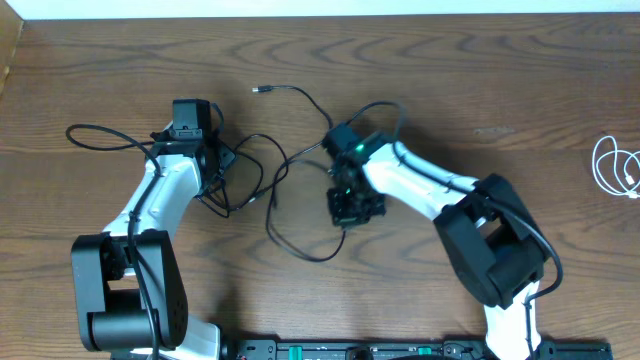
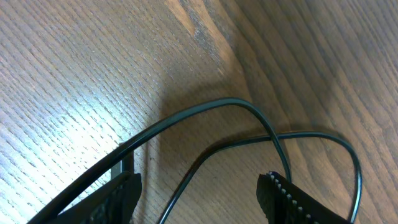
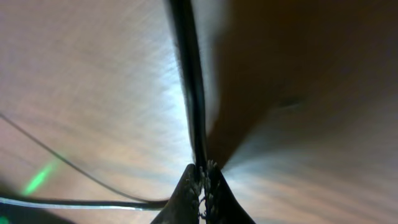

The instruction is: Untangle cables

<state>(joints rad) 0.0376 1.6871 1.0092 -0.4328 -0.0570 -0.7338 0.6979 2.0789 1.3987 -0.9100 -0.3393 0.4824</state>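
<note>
Right jaws tight on black cable (image 3: 193, 93)

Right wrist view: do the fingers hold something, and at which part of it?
Yes. The right gripper is shut on the black cable; its fingers pinch a plain stretch of the cord, with no plug in sight there.

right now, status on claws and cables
Right claw shut on black cable. Left claw open over its loop. White cable coiled far right, apart from it.
</note>
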